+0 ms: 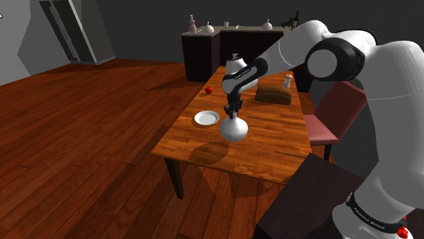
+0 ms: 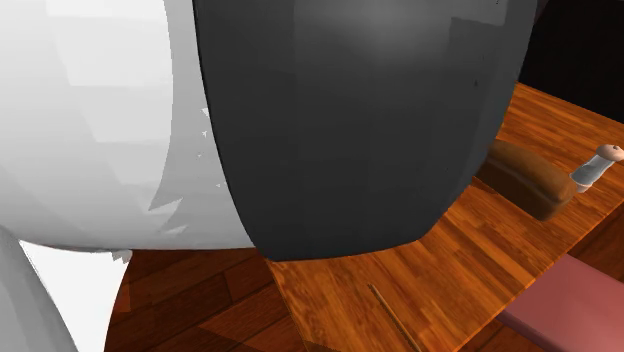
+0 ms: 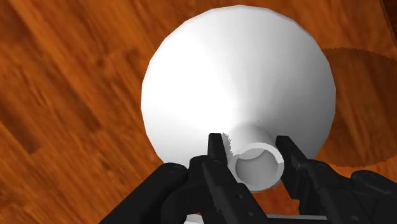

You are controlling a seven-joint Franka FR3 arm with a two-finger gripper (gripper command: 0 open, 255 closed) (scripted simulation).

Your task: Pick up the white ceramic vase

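Wrist view: black gripper [image 3: 254, 156] clamped on the narrow neck of the white round-bellied vase [image 3: 238, 76], one finger touching each side. From the shoulder view the gripper points straight down with the vase upright under it, over the near end of the wooden table [image 1: 272, 146]; the vase's shadow lies apart from it on the wood. White plate [image 1: 207, 118] just beside the vase, toward the shoulder view's left. Brown loaf [image 1: 273, 95] farther back.
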